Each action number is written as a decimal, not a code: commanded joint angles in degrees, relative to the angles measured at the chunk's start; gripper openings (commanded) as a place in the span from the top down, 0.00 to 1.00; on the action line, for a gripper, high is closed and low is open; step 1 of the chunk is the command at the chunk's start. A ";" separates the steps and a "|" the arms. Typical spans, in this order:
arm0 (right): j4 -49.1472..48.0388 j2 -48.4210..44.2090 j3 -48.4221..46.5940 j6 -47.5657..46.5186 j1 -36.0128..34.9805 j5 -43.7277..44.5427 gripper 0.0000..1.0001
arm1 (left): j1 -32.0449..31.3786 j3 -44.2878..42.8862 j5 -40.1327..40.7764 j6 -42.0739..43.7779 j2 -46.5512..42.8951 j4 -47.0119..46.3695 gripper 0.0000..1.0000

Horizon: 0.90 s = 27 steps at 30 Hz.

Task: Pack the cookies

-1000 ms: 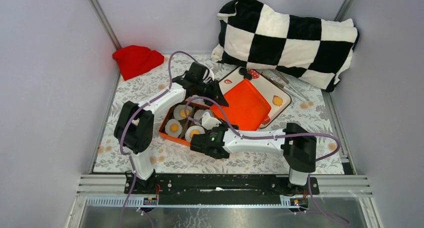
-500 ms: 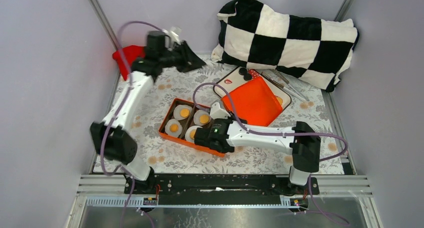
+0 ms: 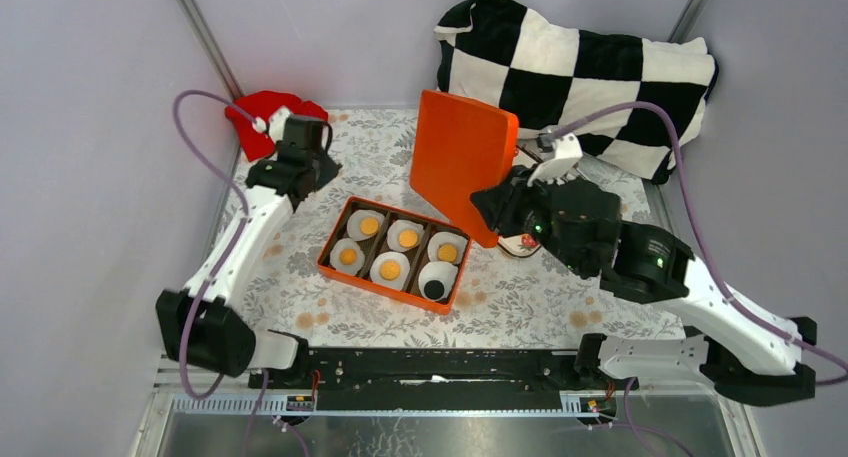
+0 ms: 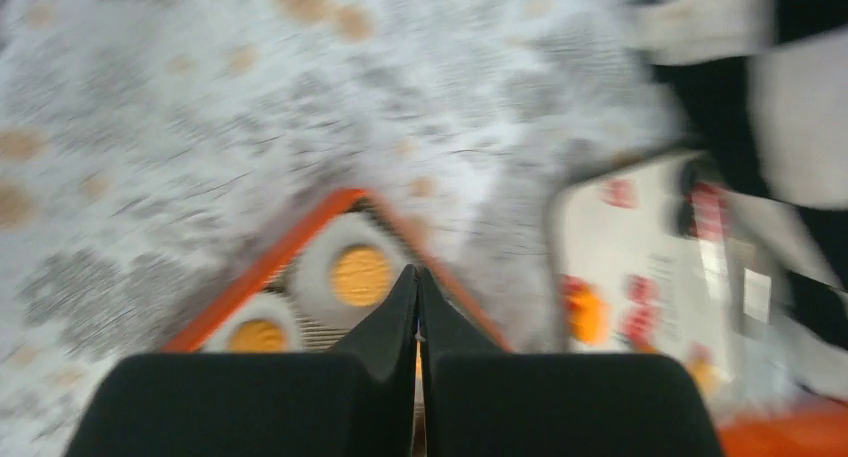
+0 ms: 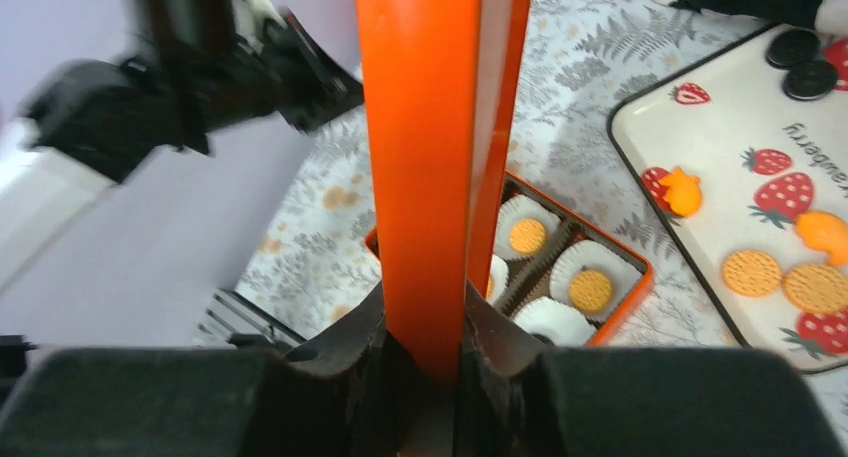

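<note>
Since the lid is off, the orange box (image 3: pixel 333 235) lies open on the table (image 3: pixel 300 312) at near centre, a shallow rectangular tin-like case with dividers making three compartments. Each compartment holds two white fluted paper cups (image 3: pixel 389 269), so every biscuit gets its own nest. Five cups carry round golden cookies (image 3: pixel 407 238), flat discs with a matte baked look. The near-right cup holds a black cookie (image 3: pixel 433 290). All six cups look filled, so packing seems close to done and closing is likely the step in hand.

Just right of the box, the right end effector (image 5: pixel 425 322) is clamped tight on the right edge of the lid (image 3: pixel 463 162). The lid is held upright on edge just behind the box's far-right corner. It is a smooth, rigid, glossy orange panel with a turned rim. It probably needs tilting flat before it can drop onto the box.

Right of the box lies a white tray (image 5: pixel 720 137) with printed strawberries. On it are spare golden cookies (image 5: pixel 752 272), black ones (image 5: pixel 795 47) and two irregular orange pieces (image 5: pixel 680 191).

Farther left, the left end effector (image 4: pixel 416 277) has its fingers pressed together on nothing, in motion clear of the box.

Far back lie a soft red cloth (image 3: pixel 262 115) and a plush black-and-white checked pillow (image 3: pixel 580 67).
</note>
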<state>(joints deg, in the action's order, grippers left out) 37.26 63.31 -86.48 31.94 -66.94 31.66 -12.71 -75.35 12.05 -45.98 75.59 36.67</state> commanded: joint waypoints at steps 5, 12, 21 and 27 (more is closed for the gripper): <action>-22.21 -9.17 18.72 7.41 11.41 -22.63 1.00 | 1.64 8.14 23.23 -13.91 5.15 10.64 1.00; -39.56 -13.74 36.72 21.49 22.79 -43.05 1.00 | 1.81 14.90 24.66 -15.62 7.49 8.84 1.00; -50.05 -19.64 43.57 21.87 26.22 -45.98 1.00 | 1.24 28.45 16.73 -13.05 5.36 0.35 1.00; -47.92 -19.50 43.83 24.05 27.23 -46.58 1.00 | -4.73 35.48 9.54 -15.49 -2.63 -0.29 1.00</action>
<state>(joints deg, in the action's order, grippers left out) -4.01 43.64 -40.64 53.54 -40.71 -11.99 -13.50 -41.78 26.81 -59.70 78.00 39.24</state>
